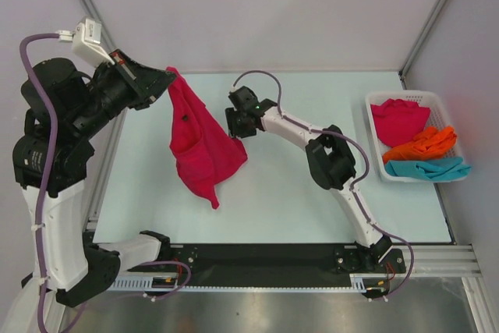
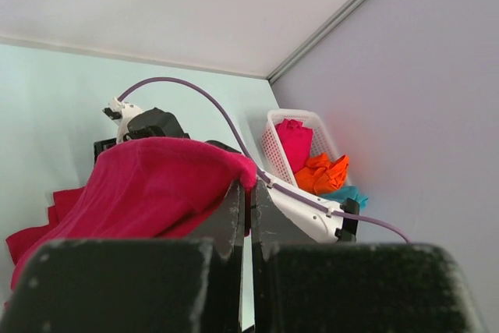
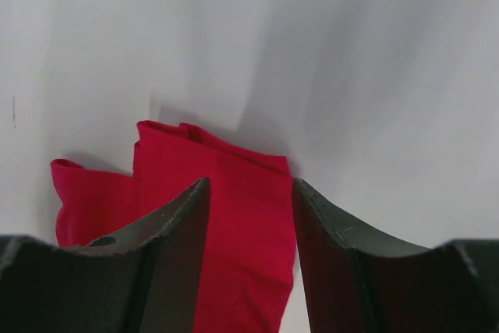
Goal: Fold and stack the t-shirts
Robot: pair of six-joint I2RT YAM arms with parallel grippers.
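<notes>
Crimson red soft cloth t-shirt (image 1: 199,142): we found it hanging from the left pincer (image 1: 167,82), whose jaws were clamped on its top corner, the cloth draping down over the pale green table (image 1: 312,200). The right pincer (image 1: 236,132) met the shirt's opposite edge, jaws apart, with red cloth between its fingers (image 3: 171,255). Well to that pincer's right, a white slatted plastic basket (image 1: 374,163) held a second crimson shirt (image 1: 398,121), a bright orange shirt (image 1: 421,144) and a teal blue shirt (image 1: 427,168).

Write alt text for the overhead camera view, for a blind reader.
The left gripper holds a crimson t-shirt up by one end over the table, the open right gripper at its other edge. A white basket at right holds a red shirt, an orange shirt and a teal shirt.
</notes>
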